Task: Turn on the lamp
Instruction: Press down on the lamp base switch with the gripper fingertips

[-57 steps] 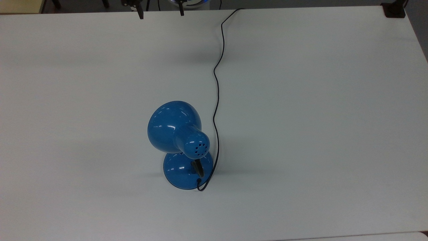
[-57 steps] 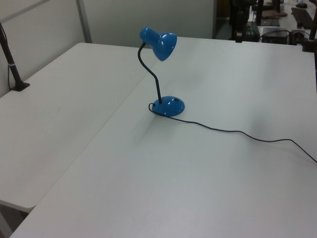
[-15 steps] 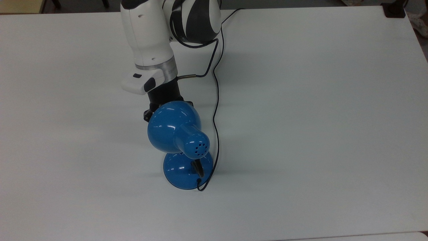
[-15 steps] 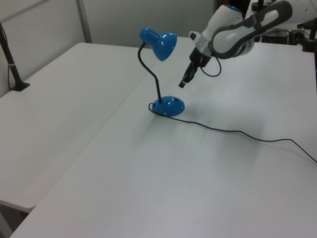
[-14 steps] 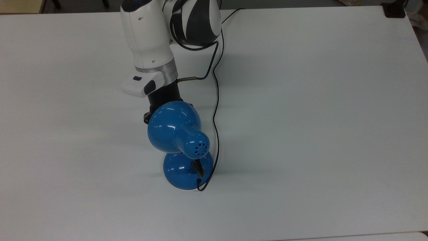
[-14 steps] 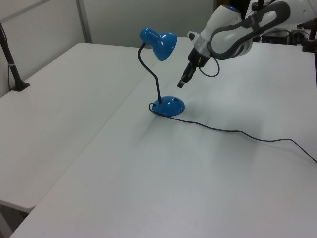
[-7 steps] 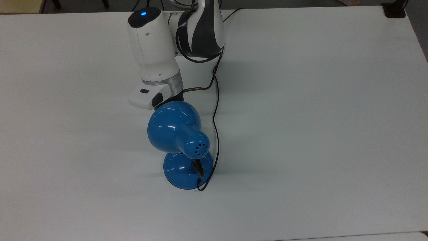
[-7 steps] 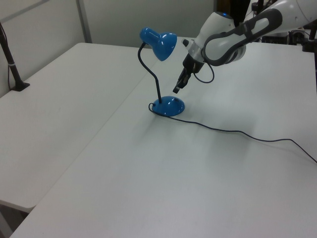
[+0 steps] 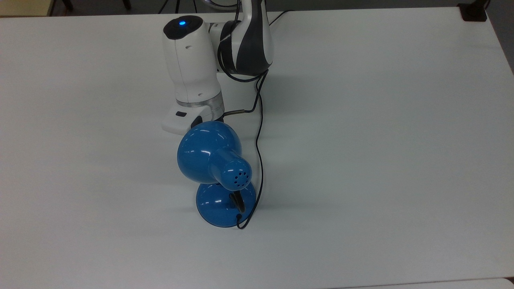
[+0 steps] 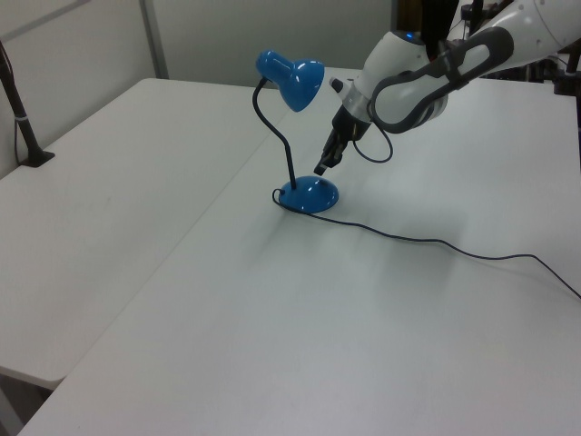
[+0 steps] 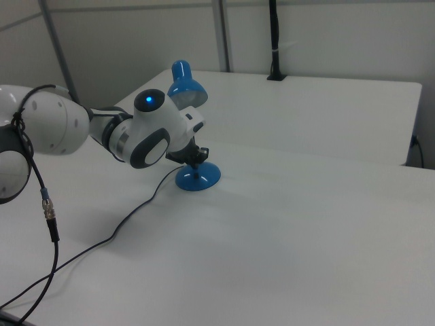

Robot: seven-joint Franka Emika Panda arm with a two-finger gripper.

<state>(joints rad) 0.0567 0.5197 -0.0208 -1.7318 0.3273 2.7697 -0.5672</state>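
Observation:
The blue lamp stands in the middle of the white table, its bell shade bent over the round base on a black neck. The shade looks unlit. In the left view my gripper is shut and empty, pointing down at a slant. It hangs just above the far right side of the base; I cannot tell whether it touches. In the top view the shade covers the hand below my wrist. In the right view the hand sits right over the base.
The lamp's thin black cord runs from the base past my arm to the table's far edge, and trails across the table in the left view. A black post is clamped at the left view's left edge.
My arm came in from the far edge of the table. Over the last second the gripper has moved down under the shade, closer to the lamp's base. The lamp has not moved.

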